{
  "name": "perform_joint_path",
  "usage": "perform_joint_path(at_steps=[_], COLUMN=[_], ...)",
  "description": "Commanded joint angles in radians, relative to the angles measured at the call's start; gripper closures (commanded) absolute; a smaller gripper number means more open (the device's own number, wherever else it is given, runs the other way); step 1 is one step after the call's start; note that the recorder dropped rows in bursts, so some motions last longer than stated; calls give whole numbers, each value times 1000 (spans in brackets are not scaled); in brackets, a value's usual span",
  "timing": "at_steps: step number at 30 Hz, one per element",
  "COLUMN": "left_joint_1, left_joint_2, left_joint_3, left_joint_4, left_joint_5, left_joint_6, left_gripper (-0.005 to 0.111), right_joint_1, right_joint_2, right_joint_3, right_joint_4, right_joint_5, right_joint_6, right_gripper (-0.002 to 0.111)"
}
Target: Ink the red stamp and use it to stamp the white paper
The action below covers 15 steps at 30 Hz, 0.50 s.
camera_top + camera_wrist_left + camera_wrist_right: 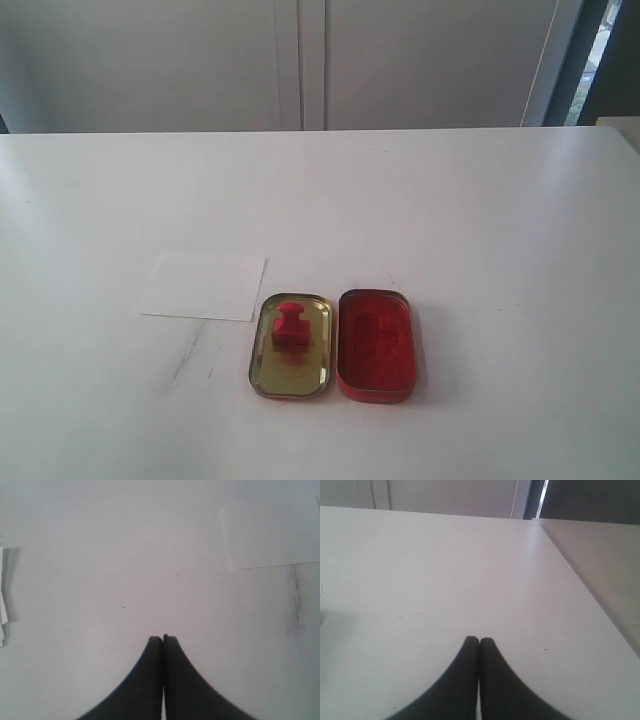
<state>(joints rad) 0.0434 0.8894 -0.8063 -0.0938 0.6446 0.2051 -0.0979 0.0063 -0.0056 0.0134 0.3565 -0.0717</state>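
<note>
White tabletop (500, 250) fills most of every view, with pale cabinet panels (300, 60) behind its far edge.

Closest to its own camera, the left gripper (163, 639) has its two dark fingers pressed together, with nothing between them. It hangs over bare table. Out ahead of its tips and off to one side runs a grey scuff mark (296, 605). Past that lies the white paper (272, 537), flat on the surface and well apart from the fingers.

The right gripper (479, 640) is likewise fully closed and empty. Only bare table lies ahead of it, then the table's edge, a second pale surface (600, 555) alongside, and the panels in the distance.

Neither gripper shows in the exterior view, and the red stamp (291, 328) shows in neither wrist view – so how it sits relative to either set of fingers cannot be told. It stands upright, knob up, inside the gold tin lid (262, 375) near the table's front. Just beside that lid, on the right arm's side, is the open red ink-pad tin (375, 392). Whether the two rims touch is unclear. Further back, on the left arm's side, the paper (204, 286) has one corner near the lid's far rim, and no imprint can be made out on it.
</note>
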Motion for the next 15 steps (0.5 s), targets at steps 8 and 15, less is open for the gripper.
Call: perform_joint_path(at_steps=[8,15], left_joint_1=[1,-78], left_joint_2=[201,343], left_joint_3=[-88,-170], left_joint_4=[-157,-183], left_joint_5=[16,16], left_joint_6=[153,220], left_gripper=[107,107], right_joint_1=[-3,-3], right_joint_2=[-6,-6], right_joint_3=[6,6], right_joint_4=[-8,-8], right_joint_5=[-14,-14], right_joint_6=[0,0], right_gripper=[108,108])
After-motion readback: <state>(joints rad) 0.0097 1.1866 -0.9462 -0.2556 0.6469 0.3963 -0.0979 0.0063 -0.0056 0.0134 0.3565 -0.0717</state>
